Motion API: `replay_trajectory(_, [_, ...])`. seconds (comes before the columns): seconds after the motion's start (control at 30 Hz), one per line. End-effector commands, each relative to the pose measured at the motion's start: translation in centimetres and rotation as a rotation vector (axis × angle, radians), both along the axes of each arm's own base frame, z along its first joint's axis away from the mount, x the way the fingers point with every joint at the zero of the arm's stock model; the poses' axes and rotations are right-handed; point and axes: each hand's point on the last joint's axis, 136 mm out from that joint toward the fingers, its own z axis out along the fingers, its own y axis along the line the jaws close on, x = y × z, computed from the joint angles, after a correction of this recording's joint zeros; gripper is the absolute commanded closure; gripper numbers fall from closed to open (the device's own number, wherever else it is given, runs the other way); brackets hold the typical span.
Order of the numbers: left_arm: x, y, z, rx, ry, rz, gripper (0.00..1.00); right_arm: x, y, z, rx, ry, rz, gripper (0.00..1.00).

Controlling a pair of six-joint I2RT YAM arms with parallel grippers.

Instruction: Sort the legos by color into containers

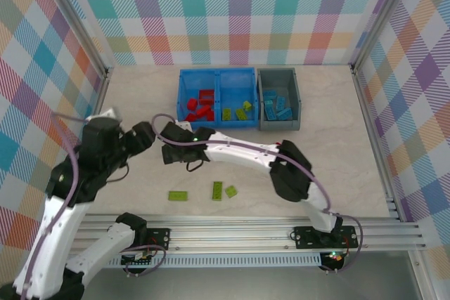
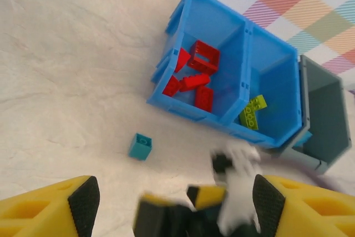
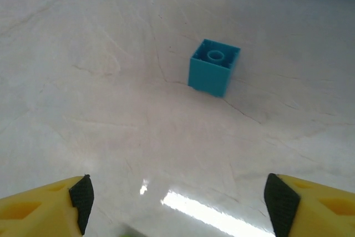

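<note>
Ahead of the right end effector [image 3: 178, 198]: one teal brick [image 3: 214, 74] on the bench [image 3: 83, 54], fingers apart, nothing held.
Left end effector [image 2: 175, 203] likewise spread and empty; beyond it the blue bin [image 2: 244, 65] holds red bricks [image 2: 197, 76] in one compartment, green bricks [image 2: 252, 112] in the other, grey bin [image 2: 324, 109] just beside it.

The left pincer [image 1: 143, 135] points toward 3 o'clock with its fingers spread wide. The right pincer [image 3: 177, 201], reaching toward 9 o'clock, is spread wide too.
</note>
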Motion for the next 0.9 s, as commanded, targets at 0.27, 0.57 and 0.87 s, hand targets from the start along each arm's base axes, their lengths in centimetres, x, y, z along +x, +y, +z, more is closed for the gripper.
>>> replay_trajectory(0.27, [-6.5, 2.8, -2.1, 0.034, -0.012, 0.000, 0.24, 3.9, -0.6, -6.1, -0.185, 0.041, -0.133, 0.16])
replay_trajectory(0.57, [-6.3, 2.2, -2.9, 0.008, -0.004, -0.019, 0.26, 5.3, -0.1, -8.8, -0.182, 0.057, -0.141, 0.37])
replay_trajectory(0.87, [-6.2, 1.7, -3.3, 0.001, 0.012, -0.044, 0.26, 5.6, 0.6, -7.2, -0.158, 0.029, -0.092, 0.67])
